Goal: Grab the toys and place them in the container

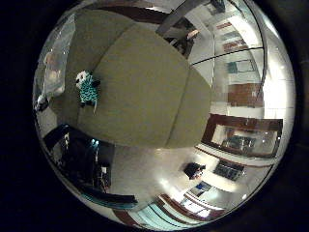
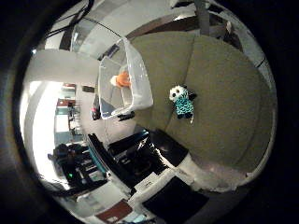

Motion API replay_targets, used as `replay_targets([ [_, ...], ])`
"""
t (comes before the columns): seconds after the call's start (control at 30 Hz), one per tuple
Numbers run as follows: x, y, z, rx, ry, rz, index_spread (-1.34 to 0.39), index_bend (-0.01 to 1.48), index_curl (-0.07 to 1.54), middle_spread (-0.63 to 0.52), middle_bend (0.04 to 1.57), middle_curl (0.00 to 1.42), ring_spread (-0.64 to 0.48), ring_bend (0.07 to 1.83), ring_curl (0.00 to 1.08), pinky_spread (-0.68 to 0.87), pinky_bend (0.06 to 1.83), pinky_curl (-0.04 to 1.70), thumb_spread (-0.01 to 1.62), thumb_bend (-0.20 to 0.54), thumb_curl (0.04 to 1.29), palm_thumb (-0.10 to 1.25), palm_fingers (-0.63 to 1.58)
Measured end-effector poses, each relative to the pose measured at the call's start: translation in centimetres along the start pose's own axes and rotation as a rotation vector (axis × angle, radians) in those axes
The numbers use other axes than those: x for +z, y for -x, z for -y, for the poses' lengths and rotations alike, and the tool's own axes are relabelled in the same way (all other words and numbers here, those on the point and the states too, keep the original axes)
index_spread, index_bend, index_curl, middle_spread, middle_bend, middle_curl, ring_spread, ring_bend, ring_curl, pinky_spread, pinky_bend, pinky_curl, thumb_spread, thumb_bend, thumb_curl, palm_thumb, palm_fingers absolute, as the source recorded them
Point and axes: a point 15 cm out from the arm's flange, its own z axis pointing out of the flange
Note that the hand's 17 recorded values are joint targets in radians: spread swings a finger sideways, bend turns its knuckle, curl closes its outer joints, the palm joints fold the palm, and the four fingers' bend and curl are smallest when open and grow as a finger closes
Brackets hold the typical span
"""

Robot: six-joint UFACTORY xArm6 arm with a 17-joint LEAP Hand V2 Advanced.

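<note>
Starting at the fingers: I'm not seeing any part of the hand in either palm view right now, so I cannot tell whether they're apart, together or wrapped on anything, though nothing is sitting close to the palm, so I'm guessing it's carrying nothing. Looking outward, both cameras are staring down from well above a big olive-green table [image 2: 224, 88]. Lying on it is 1 toy, a little panda plush [image 2: 182, 101] with a white head and a teal and black patterned body, out in the open with bare tabletop all around it. Near it, toward the table's edge, a clear plastic container [image 2: 140, 79] is sitting, and I'm making out 1 orange toy [image 2: 122, 78] already inside. So I'm reading this as 1 down and the panda being the 1 left that I can see, meaning I'm between the drop-off and the next pick. The next move is calling for bringing the hand over and down onto the panda, getting the fingers spread wide before contact, then closing round its soft body. It's small and squishy, so I'm expecting to need a centred, fairly deep wrap rather than a fingertip pinch.
</note>
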Motion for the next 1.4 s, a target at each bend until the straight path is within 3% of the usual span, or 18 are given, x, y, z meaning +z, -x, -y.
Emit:
replay_targets([
  [0.4, 10.6, 2.8, -3.0, 0.025, 0.069, 0.069, -0.28, 0.16, 0.29, 0.06, 0.2, 0.33, 0.18, 0.25, 0.27, 0.32, 0.61, 0.05, 1.07, -0.026, 0.28, 0.45, 0.13],
  [0.97, 16.6, 2.2, -0.3, 0.097, 0.087, 0.079, -0.24, 0.16, 0.29, 0.1, 0.2, 0.34, 0.19, 0.26, 0.26, 0.32, 0.6, 0.06, 1.02, -0.027, 0.28, 0.37, 0.14],
  [1.4, 20.5, 5.0, -2.3, 0.092, 0.156, 0.126, -0.23, 0.17, 0.29, 0.12, 0.2, 0.33, 0.19, 0.26, 0.26, 0.33, 0.58, 0.05, 1.01, -0.027, 0.28, 0.35, 0.16],
])
